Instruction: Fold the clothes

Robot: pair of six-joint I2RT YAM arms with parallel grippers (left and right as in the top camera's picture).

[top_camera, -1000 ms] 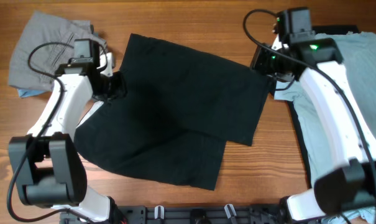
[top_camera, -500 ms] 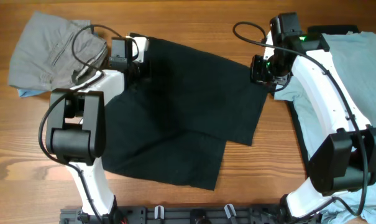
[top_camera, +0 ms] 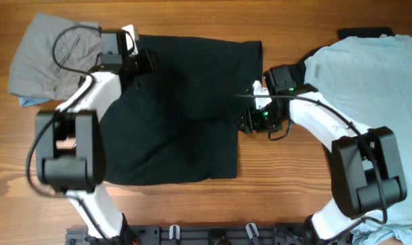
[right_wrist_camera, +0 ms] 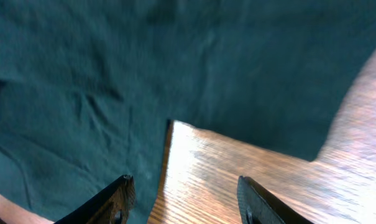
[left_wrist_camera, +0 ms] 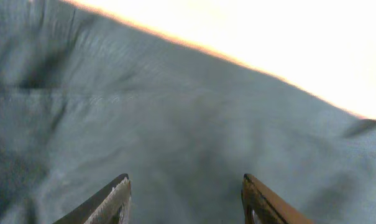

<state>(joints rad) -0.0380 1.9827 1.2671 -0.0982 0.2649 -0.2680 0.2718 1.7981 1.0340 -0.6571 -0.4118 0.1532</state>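
Now shows black garment point(top_camera: 185, 109) squared since earlier, right edge stepped, bare desk point(top_camera: 280, 190) beyond; holds left tool point(top_camera: 148, 61) and right tool point(top_camera: 249, 122) low at edges, both released.

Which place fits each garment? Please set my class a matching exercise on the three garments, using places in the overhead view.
Things:
1. black garment
2. grey garment
3. pale blue T-shirt

Places in the overhead view:
A. upper left corner
B. right side
C. middle

Pairs: 1-C, 2-A, 3-B
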